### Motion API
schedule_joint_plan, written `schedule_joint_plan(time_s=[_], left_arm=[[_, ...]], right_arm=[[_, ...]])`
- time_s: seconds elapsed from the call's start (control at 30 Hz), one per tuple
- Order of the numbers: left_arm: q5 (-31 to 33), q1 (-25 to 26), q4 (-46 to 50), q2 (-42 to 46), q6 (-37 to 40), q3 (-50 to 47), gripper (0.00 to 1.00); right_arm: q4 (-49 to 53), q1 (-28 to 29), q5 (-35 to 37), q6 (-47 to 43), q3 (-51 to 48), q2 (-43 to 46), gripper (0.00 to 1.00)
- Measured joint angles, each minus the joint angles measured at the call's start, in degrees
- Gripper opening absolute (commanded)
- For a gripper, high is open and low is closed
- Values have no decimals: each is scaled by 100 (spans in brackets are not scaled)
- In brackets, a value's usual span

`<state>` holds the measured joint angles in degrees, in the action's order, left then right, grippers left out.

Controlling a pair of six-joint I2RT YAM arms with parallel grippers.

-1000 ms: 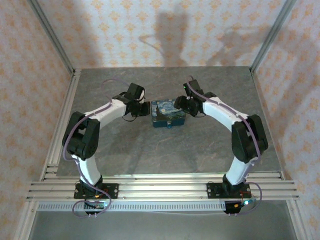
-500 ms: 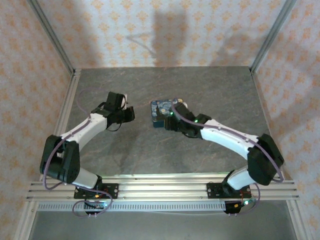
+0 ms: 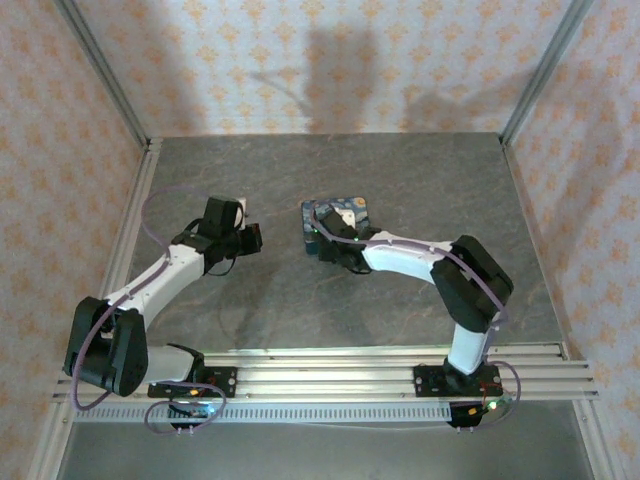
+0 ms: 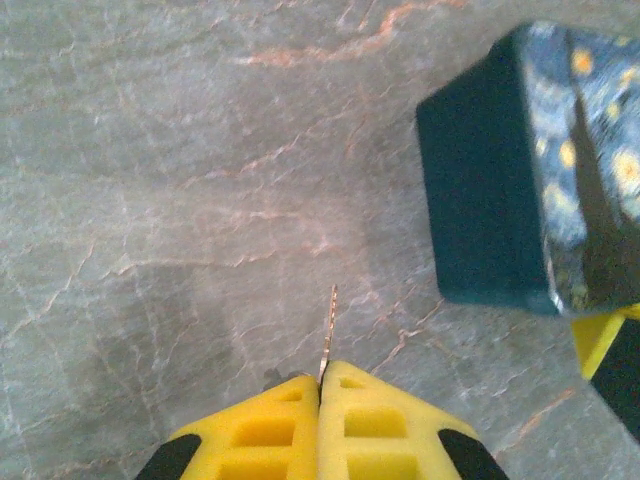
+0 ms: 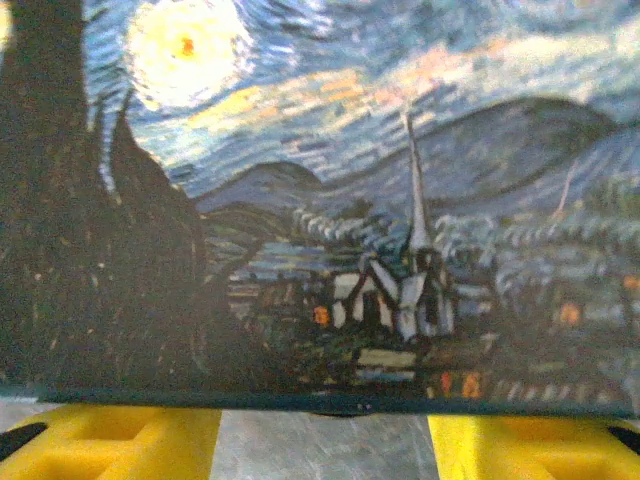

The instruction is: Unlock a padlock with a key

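My left gripper [image 4: 322, 378] is shut on the key [image 4: 327, 330], a thin pale metal sliver sticking out forward from between the yellow fingertips, above bare table. In the top view the left gripper [image 3: 254, 238] hovers left of the dark blue swirly-print box [image 3: 342, 212], with a gap between them. The box [image 4: 520, 170] lies ahead and to the right of the key. My right gripper [image 5: 325, 445] is open, its yellow fingers [image 5: 110, 440] spread wide at the near edge of the box [image 5: 330, 200]. The padlock is hidden.
The grey stone-patterned table [image 3: 300, 290] lies between patterned walls. An aluminium frame post [image 3: 130, 230] runs along the left side and rails [image 3: 320, 365] cross the front. The right arm's forearm [image 3: 400, 258] stretches across the middle of the table.
The left gripper has drawn back to the left, away from the box, still holding the key. The right arm has swung round and its gripper has come to the box's near edge.
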<state>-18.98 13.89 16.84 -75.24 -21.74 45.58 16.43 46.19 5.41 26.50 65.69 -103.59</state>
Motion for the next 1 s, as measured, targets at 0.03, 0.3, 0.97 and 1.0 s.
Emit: schedule_joint_plan(time_s=[0.03, 0.3, 0.97, 1.0], left_arm=[[2, 0, 0, 0, 2, -72, 0], [50, 0, -2, 0, 46, -330, 0], [59, 0, -87, -7, 155, -409, 0], [59, 0, -87, -7, 179, -428, 0]], right_arm=[[-2, 0, 11, -4, 85, -79, 56], [72, 0, 170, 7, 522, -649, 54], [175, -13, 391, 234, 848, -1102, 27], [173, -22, 407, 243, 857, -1106, 24]])
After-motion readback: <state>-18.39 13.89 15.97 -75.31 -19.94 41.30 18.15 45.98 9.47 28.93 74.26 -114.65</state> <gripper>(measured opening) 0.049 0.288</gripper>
